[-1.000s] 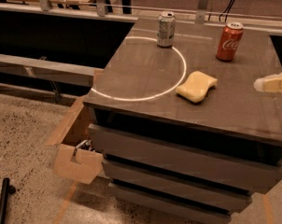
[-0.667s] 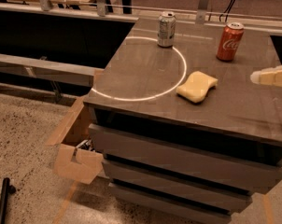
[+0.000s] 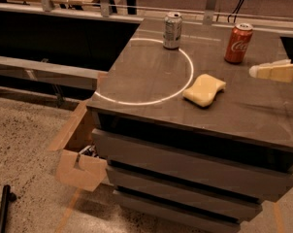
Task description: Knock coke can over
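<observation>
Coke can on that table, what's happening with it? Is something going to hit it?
A robot is meant to knock the coke can over. Its gripper pokes in from the right edge, low over the cabinet top, a bit in front of the can and to its right, not touching it. The can stands upright near the back, not yet knocked over. A silver can stands further left, and a yellow sponge lies nearer the front.
</observation>
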Action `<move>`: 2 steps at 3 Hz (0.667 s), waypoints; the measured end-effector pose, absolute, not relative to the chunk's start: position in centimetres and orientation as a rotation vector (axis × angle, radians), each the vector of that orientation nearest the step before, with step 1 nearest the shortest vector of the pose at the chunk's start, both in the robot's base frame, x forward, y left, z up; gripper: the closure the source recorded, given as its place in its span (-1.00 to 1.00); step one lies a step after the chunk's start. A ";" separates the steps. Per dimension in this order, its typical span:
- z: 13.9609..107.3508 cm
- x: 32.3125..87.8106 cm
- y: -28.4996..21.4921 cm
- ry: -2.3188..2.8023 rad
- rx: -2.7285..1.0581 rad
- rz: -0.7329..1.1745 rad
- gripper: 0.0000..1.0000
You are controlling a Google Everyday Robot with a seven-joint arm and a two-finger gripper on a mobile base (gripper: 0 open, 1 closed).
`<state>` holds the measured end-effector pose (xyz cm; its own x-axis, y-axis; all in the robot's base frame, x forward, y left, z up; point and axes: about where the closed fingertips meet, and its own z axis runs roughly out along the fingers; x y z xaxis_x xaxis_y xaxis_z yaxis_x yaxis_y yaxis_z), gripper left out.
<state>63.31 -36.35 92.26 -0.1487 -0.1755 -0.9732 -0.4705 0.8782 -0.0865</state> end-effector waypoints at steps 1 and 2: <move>91.2 66.3 -36.2 1.706 -0.494 0.301 -1.00; 90.0 69.6 -35.5 1.697 -0.486 0.326 -1.00</move>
